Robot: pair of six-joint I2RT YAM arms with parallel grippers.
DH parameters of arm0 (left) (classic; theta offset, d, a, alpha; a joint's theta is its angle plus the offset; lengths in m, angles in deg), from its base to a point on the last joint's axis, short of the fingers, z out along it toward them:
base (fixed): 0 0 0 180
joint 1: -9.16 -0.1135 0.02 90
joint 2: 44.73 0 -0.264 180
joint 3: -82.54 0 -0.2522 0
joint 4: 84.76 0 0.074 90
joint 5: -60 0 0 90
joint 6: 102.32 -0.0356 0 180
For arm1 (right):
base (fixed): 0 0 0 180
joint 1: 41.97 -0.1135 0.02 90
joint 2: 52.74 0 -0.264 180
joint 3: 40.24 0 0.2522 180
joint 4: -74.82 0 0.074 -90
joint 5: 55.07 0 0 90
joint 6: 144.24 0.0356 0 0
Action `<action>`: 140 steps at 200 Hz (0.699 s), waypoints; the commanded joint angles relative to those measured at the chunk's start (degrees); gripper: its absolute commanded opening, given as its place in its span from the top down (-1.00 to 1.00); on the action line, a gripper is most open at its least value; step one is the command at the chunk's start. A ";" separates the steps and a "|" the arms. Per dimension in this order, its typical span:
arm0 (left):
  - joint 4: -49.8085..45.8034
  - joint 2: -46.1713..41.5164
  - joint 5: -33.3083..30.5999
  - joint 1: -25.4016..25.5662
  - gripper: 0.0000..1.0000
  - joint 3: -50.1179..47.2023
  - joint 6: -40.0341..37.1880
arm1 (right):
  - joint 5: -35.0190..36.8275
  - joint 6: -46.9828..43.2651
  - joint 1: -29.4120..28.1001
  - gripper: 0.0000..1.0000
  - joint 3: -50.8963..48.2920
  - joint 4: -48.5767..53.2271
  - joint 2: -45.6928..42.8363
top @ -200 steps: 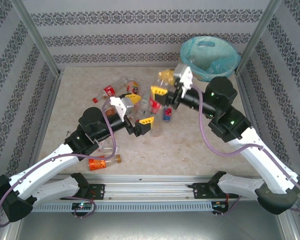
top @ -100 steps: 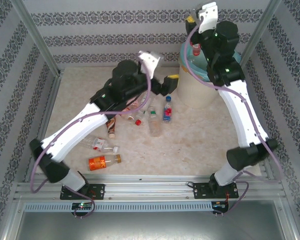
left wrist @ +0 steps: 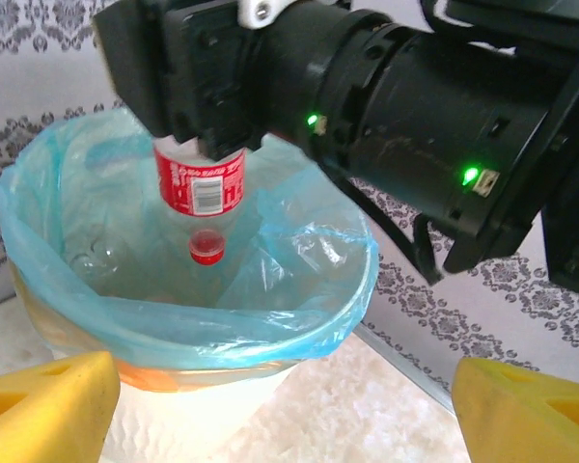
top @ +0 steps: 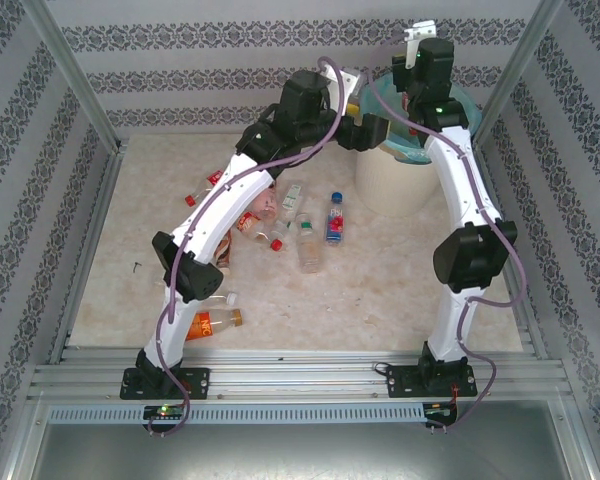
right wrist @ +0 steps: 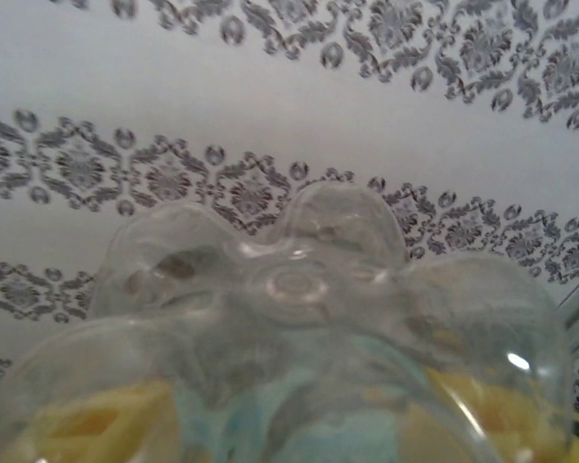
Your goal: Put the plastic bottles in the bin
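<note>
My right gripper (top: pixel 408 90) hangs over the bin (top: pixel 400 190), shut on a clear bottle (left wrist: pixel 200 188) with a red label, its red cap pointing down into the turquoise liner (left wrist: pixel 299 318). In the right wrist view the bottle's clear base (right wrist: pixel 299 289) sits close to the lens, with the yellow fingers (right wrist: pixel 77 424) showing through it on both sides. My left gripper (top: pixel 373 130) is at the bin's left rim, open and empty, with its yellow fingertips (left wrist: pixel 39 405) far apart. Several bottles lie on the table, among them a blue-labelled one (top: pixel 334 218) and an orange-labelled one (top: pixel 210 322).
Patterned walls and metal posts (top: pixel 80 90) enclose the beige table. The loose bottles lie between the table's middle and its left part, under the stretched left arm (top: pixel 220 210). The right arm (top: pixel 470 250) stands upright by the bin.
Both grippers have left the bottle pile in mid-table and gone up to the bin. The right one carried the red-labelled bottle above it. The left one has since reached the bin's rim.
</note>
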 commanded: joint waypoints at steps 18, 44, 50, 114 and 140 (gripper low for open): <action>0.94 1.85 5.53 -1.35 -0.71 1.56 6.19 | -1.75 3.25 1.30 -0.17 4.13 4.30 2.30; 0.91 2.10 7.43 -1.31 -0.67 0.81 7.71 | -1.74 3.95 1.82 -0.35 3.95 5.22 2.88; 0.69 2.11 7.61 -1.30 -0.66 0.76 7.70 | -1.66 3.96 1.88 -0.43 3.95 5.24 2.88; 0.75 1.98 7.77 -1.31 -0.65 0.61 7.72 | -1.27 3.78 1.89 -0.71 6.40 6.11 2.78; 0.88 1.98 7.57 -1.31 -0.64 0.37 7.82 | -1.52 3.69 1.91 -0.66 6.41 6.38 2.66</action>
